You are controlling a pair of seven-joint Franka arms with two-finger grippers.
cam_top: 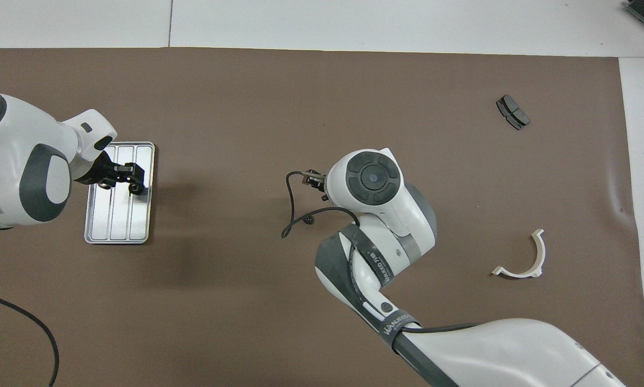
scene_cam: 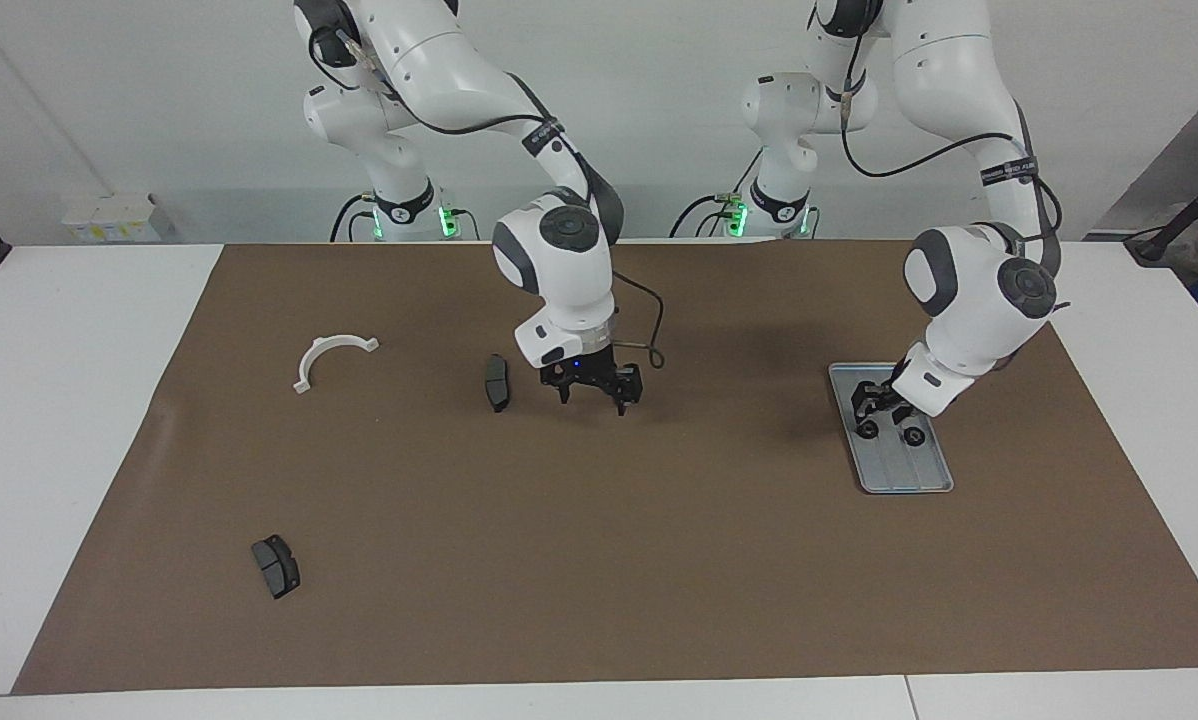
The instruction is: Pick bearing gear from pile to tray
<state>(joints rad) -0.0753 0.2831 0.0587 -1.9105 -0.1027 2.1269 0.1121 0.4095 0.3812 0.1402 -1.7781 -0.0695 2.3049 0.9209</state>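
On the silver tray (scene_cam: 904, 470) (cam_top: 117, 226), toward the left arm's end of the table, lie two small black rings (scene_cam: 914, 436) (scene_cam: 867, 430). My left gripper (scene_cam: 881, 408) (cam_top: 131, 176) hangs low over the tray with its fingers apart, one fingertip right at the second ring (cam_top: 135, 188). My right gripper (scene_cam: 592, 395) stands open just above the mat in the middle of the table, beside a dark brake pad (scene_cam: 497, 382). I see nothing between its fingers. In the overhead view its own wrist hides it.
A white curved bracket (scene_cam: 331, 357) (cam_top: 526, 258) lies toward the right arm's end of the table. A second brake pad (scene_cam: 276, 565) (cam_top: 513, 112) lies farther from the robots. A black cable (cam_top: 287, 215) loops off the right wrist.
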